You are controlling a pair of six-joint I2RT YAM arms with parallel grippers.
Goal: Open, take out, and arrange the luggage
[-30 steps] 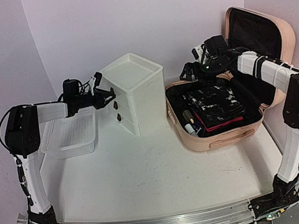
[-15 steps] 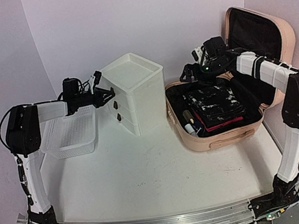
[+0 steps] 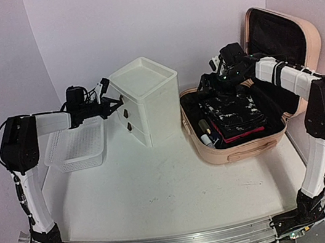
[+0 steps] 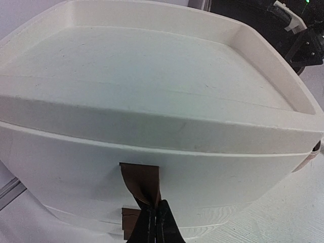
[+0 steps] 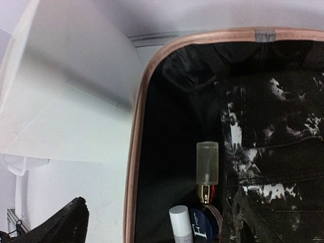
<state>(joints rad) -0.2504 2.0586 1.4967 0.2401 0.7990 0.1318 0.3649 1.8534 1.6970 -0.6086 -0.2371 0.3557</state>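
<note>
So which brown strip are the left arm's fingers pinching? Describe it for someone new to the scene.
Start at the white plastic drawer box left of the open peach-pink hard-shell suitcase. On its front hang brown pull tabs; the upper tab sits on the drawer just under the top tray. Unlike the lower tab, it runs down into the closed black left fingers.

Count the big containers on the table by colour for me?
White: 2 (drawer box, mesh basket)
Peach-pink: 1 (suitcase, lying open)
Total: 3
</note>
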